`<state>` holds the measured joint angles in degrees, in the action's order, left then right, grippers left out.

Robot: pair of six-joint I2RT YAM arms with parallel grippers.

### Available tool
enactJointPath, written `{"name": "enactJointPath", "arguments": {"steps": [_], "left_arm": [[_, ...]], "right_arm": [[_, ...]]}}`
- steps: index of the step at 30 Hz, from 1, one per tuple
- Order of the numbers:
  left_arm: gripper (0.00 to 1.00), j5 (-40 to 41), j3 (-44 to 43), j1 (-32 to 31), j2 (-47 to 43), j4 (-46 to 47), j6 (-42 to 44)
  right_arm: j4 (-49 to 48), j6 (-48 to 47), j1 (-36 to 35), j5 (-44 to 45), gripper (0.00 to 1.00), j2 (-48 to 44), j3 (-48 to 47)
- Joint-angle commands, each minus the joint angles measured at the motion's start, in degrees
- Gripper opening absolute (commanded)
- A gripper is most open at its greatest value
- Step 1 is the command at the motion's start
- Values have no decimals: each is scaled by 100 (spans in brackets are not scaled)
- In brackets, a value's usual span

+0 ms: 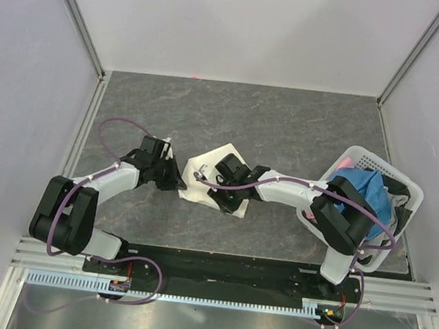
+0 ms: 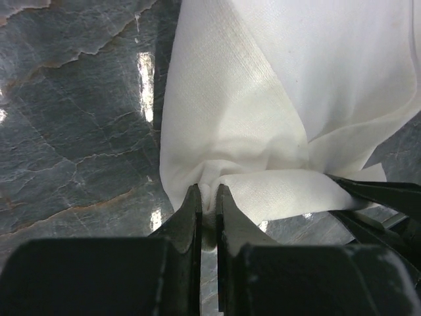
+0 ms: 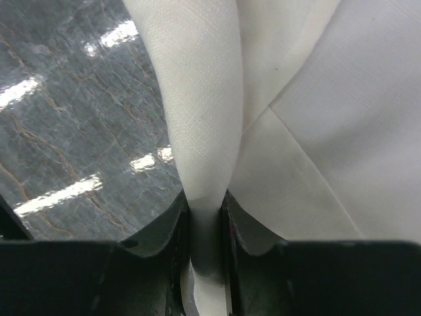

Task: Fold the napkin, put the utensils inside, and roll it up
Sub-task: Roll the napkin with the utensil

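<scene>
The cream-white napkin [image 1: 204, 172] lies bunched on the dark stone table between my two grippers. In the left wrist view the napkin [image 2: 263, 99] spreads away from my left gripper [image 2: 208, 195], whose jaws are shut on a gathered edge of it. My left gripper [image 1: 175, 180] sits at the cloth's left side. The right gripper [image 1: 219, 185] is over the cloth's right part. From the right wrist, a raised fold of the napkin [image 3: 204, 118] runs down between the right gripper [image 3: 207, 212] jaws, which pinch it. The utensils are hidden or out of view.
A white mesh basket [image 1: 380, 161] stands at the table's right edge, holding a blue cloth [image 1: 359, 192] and a bit of pink cloth [image 1: 347, 160]. Grey walls enclose the table on three sides. Dark stone surface [image 1: 287, 125] stretches behind the napkin.
</scene>
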<state>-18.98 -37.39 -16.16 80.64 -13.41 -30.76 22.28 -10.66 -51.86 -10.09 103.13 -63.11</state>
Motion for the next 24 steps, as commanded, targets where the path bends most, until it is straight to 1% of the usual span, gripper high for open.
{"name": "enactJointPath", "arguments": {"steps": [1, 2, 4, 5, 7, 8, 11, 17, 24], "left_arm": [[17, 26, -225, 78, -74, -83, 185], [26, 70, -234, 87, -110, -92, 185], [34, 149, -251, 122, -189, -83, 193], [44, 175, -252, 140, -259, -83, 211], [51, 219, -252, 166, -321, -92, 246], [58, 237, -243, 175, -391, -100, 255], [64, 307, -181, 184, -514, -109, 255], [70, 501, 47, 184, -743, 66, 229], [72, 597, 196, 227, -427, 628, 53]], "right_arm": [[610, -121, 140, -1089, 26, 339, -315], [732, -138, 193, -1231, 25, 400, -359], [856, -226, 351, -1521, 24, 611, -474], [935, -270, 447, -1784, 23, 760, -491], [980, -340, 553, -2170, 23, 875, -553], [980, -349, 676, -2295, 22, 988, -570], [989, -367, 904, -2777, 22, 1182, -641], [1208, -551, 1239, -3481, 21, 1726, -930], [1331, -666, 1406, -3790, 21, 2193, -1063]]}}
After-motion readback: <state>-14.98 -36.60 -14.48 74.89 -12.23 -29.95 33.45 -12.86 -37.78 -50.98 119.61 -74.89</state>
